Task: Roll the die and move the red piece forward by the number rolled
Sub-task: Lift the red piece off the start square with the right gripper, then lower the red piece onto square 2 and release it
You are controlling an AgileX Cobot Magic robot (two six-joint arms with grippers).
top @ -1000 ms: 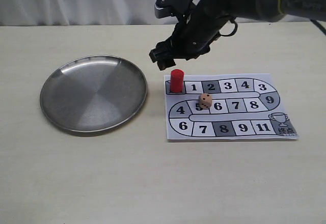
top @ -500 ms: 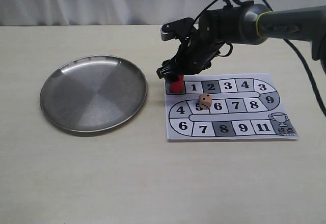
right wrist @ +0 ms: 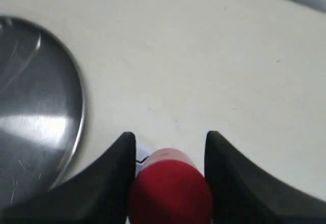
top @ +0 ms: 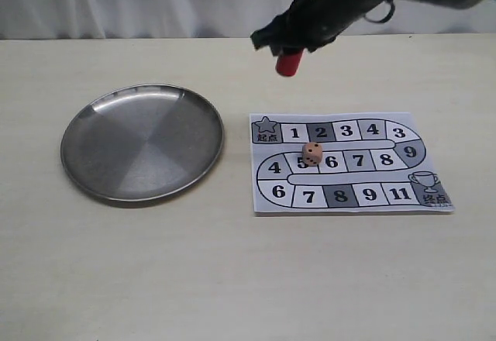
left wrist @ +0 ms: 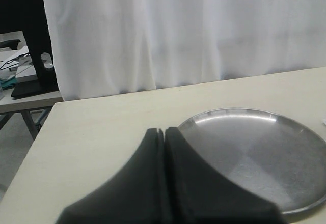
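1. The right claw (top: 288, 46) grips the red piece (top: 288, 63) and holds it in the air, clear of the tabletop (top: 232, 279).
2. In the right wrist view the two dark fingers (right wrist: 114, 163) stand on either side of the piece, pressed to its flanks. Only its rounded red top shows between them.
3. In the exterior view the piece hangs beyond the far edge of the paper game board (top: 349, 201), touching neither the paper nor the tabletop. How high it hangs cannot be told.
4. The die (top: 312, 153) rests on the board's middle row, on the square marked 5, right at its border with 6. Dark pips show on the faces, but they are too small to count.
5. The start square (top: 266, 130), grey with a star, is at the board's far-left corner of the top row and shows in full.
6. A round steel plate (top: 142, 141) lies flat on the tabletop to the left of the board, near it but not touching.
7. The left claw (left wrist: 164, 130) has its two black fingers pressed together with nothing between them.
8. In the left wrist view that claw is just short of the plate's rim, with a white curtain (left wrist: 178, 30) hanging beyond the tabletop's far edge.
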